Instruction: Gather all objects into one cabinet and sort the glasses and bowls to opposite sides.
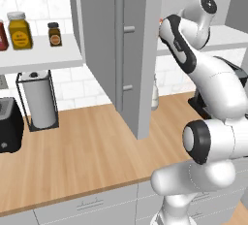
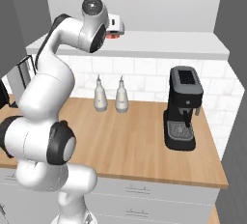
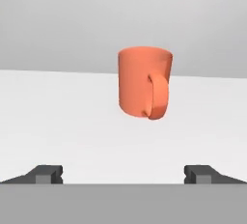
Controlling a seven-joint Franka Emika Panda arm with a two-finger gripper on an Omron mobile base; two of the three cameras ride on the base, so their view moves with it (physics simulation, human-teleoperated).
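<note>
Orange mug (image 3: pixel 144 83) is standing upright on a white shelf (image 3: pixel 72 121), centre of the hand view, handle facing the camera. Gripper (image 3: pixel 123 175) is sitting at the bottom edge, fingers spread wide and gripping nothing, well short of the mug. Judging from this, advancing straight and closing across the body, clear of the handle, should work best. Mug's inside is not visible.

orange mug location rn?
The orange mug stands upright on the white cabinet shelf, dead ahead in the hand view with its handle facing the camera, beyond the open fingers. A sliver shows beside the hand in the right base view.
</note>
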